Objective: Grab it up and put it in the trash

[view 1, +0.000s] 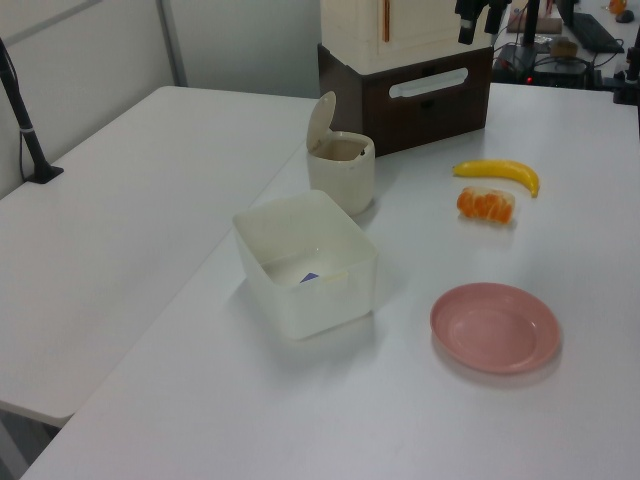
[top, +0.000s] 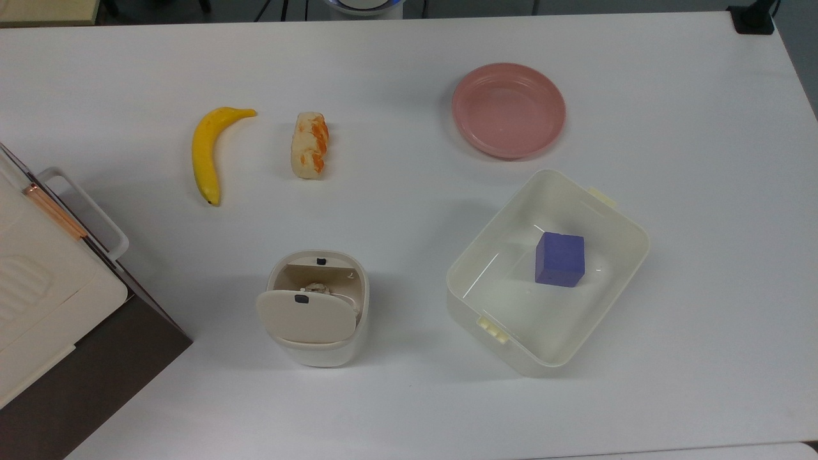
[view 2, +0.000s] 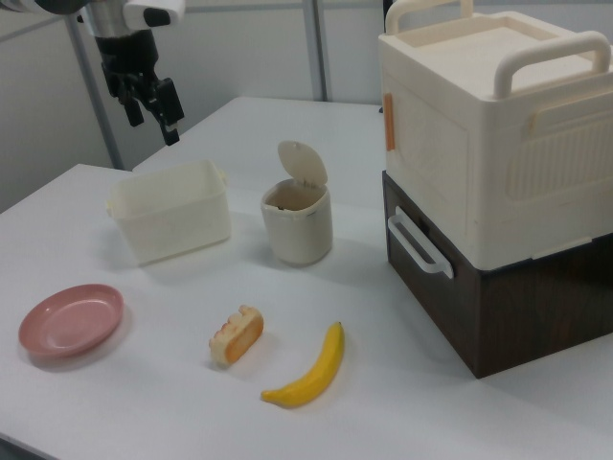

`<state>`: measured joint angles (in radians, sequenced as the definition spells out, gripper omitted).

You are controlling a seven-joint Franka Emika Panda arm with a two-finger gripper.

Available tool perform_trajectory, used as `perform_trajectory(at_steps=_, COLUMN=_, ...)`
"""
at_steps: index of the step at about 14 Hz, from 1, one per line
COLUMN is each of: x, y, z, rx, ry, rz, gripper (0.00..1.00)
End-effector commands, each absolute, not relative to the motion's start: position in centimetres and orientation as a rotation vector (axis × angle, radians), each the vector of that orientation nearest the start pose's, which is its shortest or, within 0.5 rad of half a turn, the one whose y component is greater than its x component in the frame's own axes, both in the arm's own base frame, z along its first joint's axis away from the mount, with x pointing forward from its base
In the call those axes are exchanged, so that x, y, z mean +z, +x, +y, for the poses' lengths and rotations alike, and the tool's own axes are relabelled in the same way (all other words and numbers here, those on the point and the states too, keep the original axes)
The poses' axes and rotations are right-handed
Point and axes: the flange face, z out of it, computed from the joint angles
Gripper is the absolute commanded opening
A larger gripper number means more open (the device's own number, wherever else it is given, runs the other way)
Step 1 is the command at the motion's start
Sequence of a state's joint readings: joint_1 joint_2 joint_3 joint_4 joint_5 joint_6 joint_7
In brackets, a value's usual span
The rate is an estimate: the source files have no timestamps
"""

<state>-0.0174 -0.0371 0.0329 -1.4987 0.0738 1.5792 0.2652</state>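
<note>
Top view: the wad (top: pixel 314 288) lies inside the open trash bin (top: pixel 317 306) near the table's (top: pixel 396 396) front edge, so the drop appears done. Left view: gripper (view 1: pixel 479 17) raised high, fingers apart, empty. Right view: gripper (view 2: pixel 151 103) parted above the tub (view 2: pixel 172 223); only retreat seems left.

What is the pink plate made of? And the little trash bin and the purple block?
The pink plate looks like smooth, matte plastic: even colour, soft shine on its rim. The little trash bin also seems to be plastic, cream and smooth, with rounded corners and a thin flap lid. The purple block has flat, dull faces; it may be painted wood or foam, which cannot be told from here.
</note>
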Motion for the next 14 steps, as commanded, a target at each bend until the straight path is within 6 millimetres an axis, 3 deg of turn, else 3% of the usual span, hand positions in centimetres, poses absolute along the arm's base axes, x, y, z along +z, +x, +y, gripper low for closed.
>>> perform_trajectory(at_steps=1, x=68.2, y=54.4, z=2.1, rx=-0.173, ry=-3.022, rz=0.393, gripper=1.00)
perform_trajectory(at_steps=8, x=67.7, y=54.6, z=1.1, rx=-0.178, ry=-3.053, rz=0.384, gripper=1.00)
perform_trajectory(at_steps=12, x=67.5, y=54.5, z=-2.6, rx=-0.175, ry=-3.094, rz=0.088, gripper=1.00)
perform_trajectory(at_steps=14, x=67.0, y=54.6, z=-5.9, rx=-0.192, ry=-3.097, rz=0.148, gripper=1.00)
